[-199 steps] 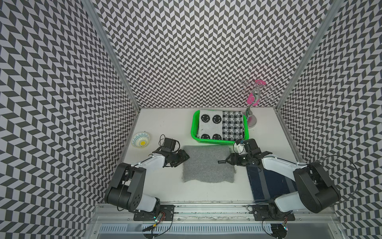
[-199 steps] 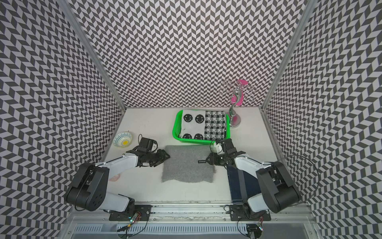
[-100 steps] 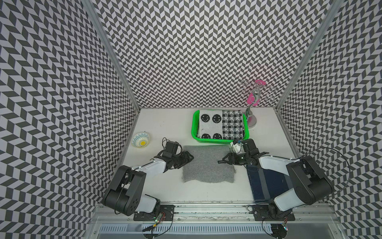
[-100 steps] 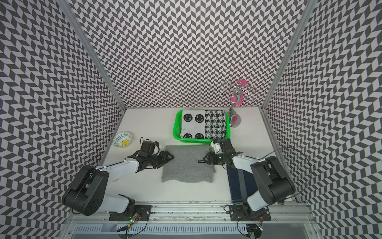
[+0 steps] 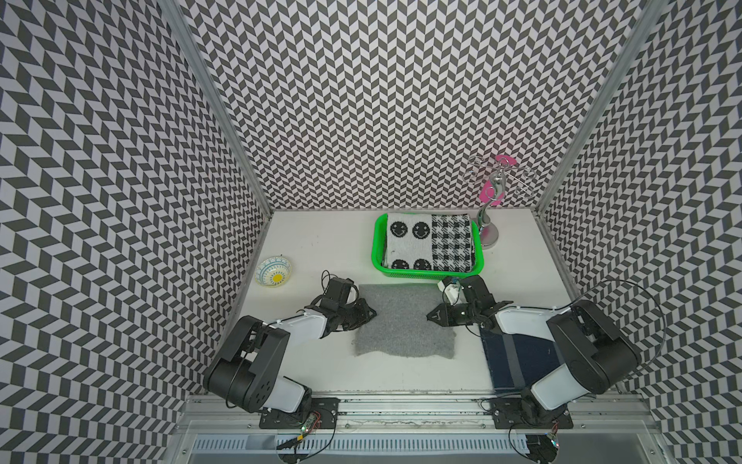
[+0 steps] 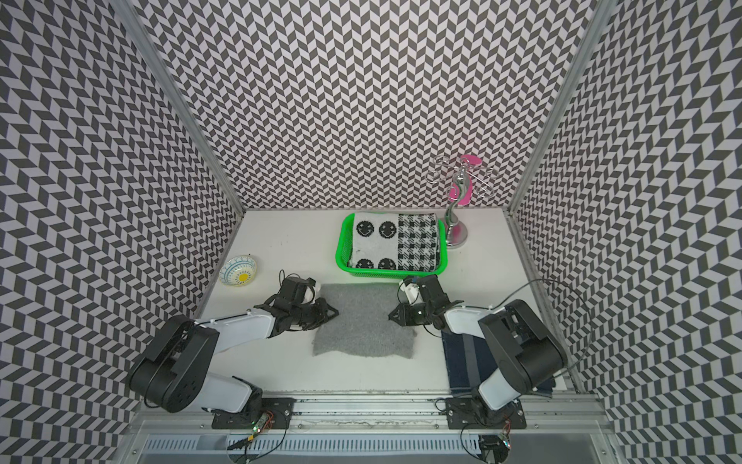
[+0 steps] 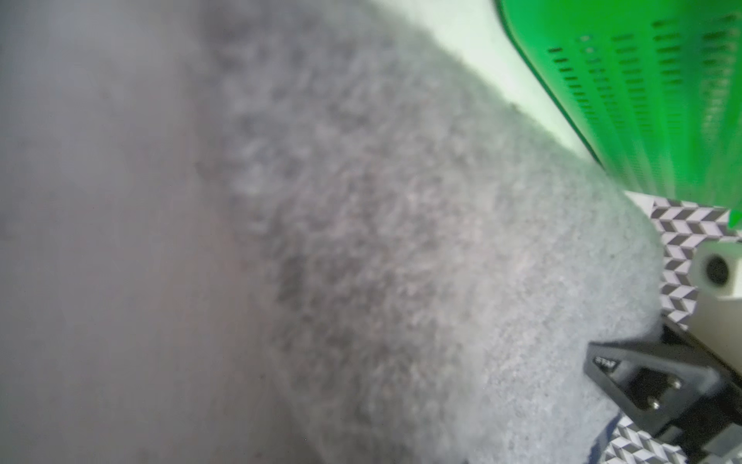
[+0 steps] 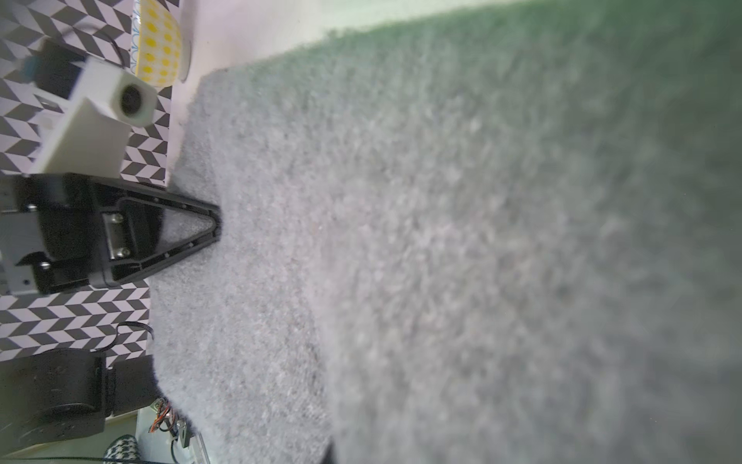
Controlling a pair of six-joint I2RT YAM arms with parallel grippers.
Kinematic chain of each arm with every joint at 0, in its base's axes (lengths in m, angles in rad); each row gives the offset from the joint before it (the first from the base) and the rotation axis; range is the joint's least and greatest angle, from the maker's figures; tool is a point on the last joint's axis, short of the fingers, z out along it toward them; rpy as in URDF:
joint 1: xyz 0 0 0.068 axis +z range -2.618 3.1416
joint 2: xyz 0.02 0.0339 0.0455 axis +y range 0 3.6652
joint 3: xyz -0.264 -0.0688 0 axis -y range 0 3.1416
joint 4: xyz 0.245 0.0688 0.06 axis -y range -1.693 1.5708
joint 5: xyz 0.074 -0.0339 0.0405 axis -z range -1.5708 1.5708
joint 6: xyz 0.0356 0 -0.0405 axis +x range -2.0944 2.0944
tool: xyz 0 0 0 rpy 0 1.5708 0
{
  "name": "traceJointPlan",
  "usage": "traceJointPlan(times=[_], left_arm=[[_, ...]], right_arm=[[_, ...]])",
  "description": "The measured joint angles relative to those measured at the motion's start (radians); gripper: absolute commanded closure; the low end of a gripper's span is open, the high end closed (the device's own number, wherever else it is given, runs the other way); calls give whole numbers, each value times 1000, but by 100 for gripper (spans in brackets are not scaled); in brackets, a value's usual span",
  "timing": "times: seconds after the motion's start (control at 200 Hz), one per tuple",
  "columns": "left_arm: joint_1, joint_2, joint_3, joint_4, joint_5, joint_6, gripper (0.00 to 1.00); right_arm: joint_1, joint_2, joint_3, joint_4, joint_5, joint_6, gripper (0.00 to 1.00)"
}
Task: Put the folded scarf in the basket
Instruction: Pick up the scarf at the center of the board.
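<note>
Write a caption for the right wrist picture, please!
Left gripper pinching the edge of the fluffy grey scarf, with a yellow-dotted bowl beyond it.

Fuzzy matt grey scarf (image 5: pixel 403 321); glossy perforated green plastic basket (image 5: pixel 425 272).

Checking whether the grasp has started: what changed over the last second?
Both arms slid inward. The left end effector and right end effector, open beside the grey scarf before, now sit over its opposite side edges and have closed on it. The scarf still lies flat. The basket, its patterned scarf, the bowl and the stand are unchanged.
</note>
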Motion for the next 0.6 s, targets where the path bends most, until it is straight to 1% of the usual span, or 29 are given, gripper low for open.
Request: traceJointPlan(times=[0.04, 0.17, 0.28, 0.411, 0.601], left_arm=[[-1, -1, 3, -1, -1, 11, 100], [-7, -1, 30, -27, -4, 29, 100], [-11, -10, 64, -51, -4, 40, 100], [-23, -32, 111, -100, -6, 53, 100], [-67, -66, 228, -193, -22, 76, 100]], right_arm=[[0, -2, 0, 6, -2, 6, 100], [2, -6, 0, 8, -2, 9, 100], [4, -38, 0, -18, 7, 8, 100], [8, -109, 1, -64, 18, 7, 100], [8, -218, 43, -160, 31, -4, 100]])
